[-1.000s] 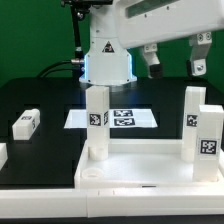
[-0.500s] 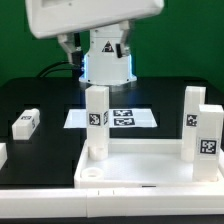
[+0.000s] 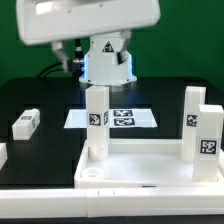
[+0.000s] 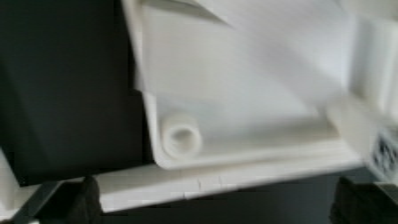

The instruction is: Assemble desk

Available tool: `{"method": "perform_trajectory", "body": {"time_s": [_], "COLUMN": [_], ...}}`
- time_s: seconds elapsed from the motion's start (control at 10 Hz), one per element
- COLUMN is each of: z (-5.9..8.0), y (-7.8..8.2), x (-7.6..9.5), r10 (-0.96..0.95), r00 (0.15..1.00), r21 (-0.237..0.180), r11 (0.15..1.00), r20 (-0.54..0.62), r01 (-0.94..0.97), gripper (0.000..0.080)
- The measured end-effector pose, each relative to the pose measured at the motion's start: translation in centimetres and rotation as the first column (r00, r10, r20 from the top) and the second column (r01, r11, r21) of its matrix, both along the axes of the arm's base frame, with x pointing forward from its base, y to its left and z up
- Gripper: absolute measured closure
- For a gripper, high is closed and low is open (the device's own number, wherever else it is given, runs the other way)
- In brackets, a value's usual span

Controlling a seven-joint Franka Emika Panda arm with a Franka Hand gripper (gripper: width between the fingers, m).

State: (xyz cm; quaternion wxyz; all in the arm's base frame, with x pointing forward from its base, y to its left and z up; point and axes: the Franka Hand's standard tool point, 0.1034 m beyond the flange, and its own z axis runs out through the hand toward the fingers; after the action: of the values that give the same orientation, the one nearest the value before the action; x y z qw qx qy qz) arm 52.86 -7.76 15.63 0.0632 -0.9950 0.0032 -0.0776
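The white desk panel (image 3: 140,165) lies at the front of the black table. One white leg (image 3: 97,122) stands upright in its left rear corner, and two legs (image 3: 193,120) stand close together at its right. A loose leg (image 3: 26,122) lies on the table at the exterior view's left. My gripper (image 3: 96,50) hangs high above the left standing leg, open and empty. In the blurred wrist view my gripper (image 4: 222,200) is above the panel's rim (image 4: 214,180), near an empty corner socket (image 4: 183,133). The dark fingers (image 4: 63,198) are spread wide.
The marker board (image 3: 125,117) lies flat behind the panel. The robot's white base (image 3: 106,65) stands at the back. Another white piece (image 3: 2,155) shows at the exterior view's far left edge. Green backdrop surrounds the black table.
My arm has swung from the exterior view's upper right to the upper left and now fills the top above the left standing leg. The parts have not moved.
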Motion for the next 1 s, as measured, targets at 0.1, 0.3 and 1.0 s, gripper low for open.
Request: {"method": "perform_trajectory", "body": {"time_s": [0.1,0.3,1.0], "z": [-1.0,-4.0,-7.3], "y": [-3.2,-8.1,-11.2], "x": [-1.8,-3.9,-4.2], "r10": [0.056,0.253,0.171], "r00": [0.998,0.967,0.942], "r21": [-0.018,-0.077,-0.042], "r11": [0.998,0.964,0.981], "r20": [-0.011,-0.037,-0.289], "r01": [-0.056,-0.256,-0.191], "gripper": [0.015,0.015,0.015]}}
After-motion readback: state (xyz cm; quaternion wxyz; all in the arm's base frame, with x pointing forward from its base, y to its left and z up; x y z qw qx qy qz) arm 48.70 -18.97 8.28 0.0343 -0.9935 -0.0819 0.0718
